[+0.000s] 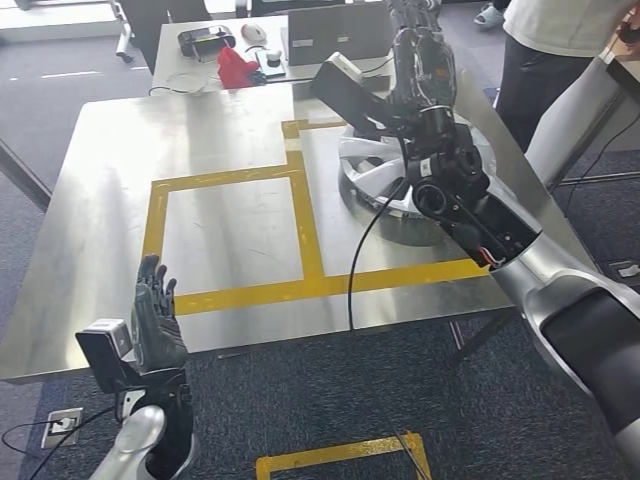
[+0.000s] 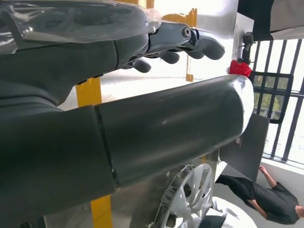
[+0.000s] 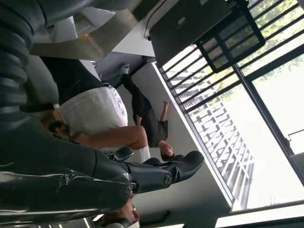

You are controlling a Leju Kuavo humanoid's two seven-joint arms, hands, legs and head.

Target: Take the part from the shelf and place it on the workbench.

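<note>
The part, a silver wheel cover [image 1: 375, 178], lies flat on the steel workbench [image 1: 98, 200], inside the right-hand yellow-taped box; it also shows in the left wrist view as the wheel cover [image 2: 186, 195]. My right hand [image 1: 423, 55] is raised above the cover's far side, clear of it. In the right wrist view the right hand [image 3: 157, 175] has its fingers stretched out and holds nothing. My left hand [image 1: 156, 315] hovers at the workbench's front edge on the left, fingers apart and empty. Its fingers [image 2: 186, 40] point out over the tabletop.
A person [image 1: 562, 45] stands at the workbench's far right corner, close to my right arm. Behind it a second table [image 1: 170, 50] carries a laptop [image 1: 336, 30], a red cloth [image 1: 236, 68] and small devices. Yellow tape [image 1: 340, 455] marks the carpet below the front edge.
</note>
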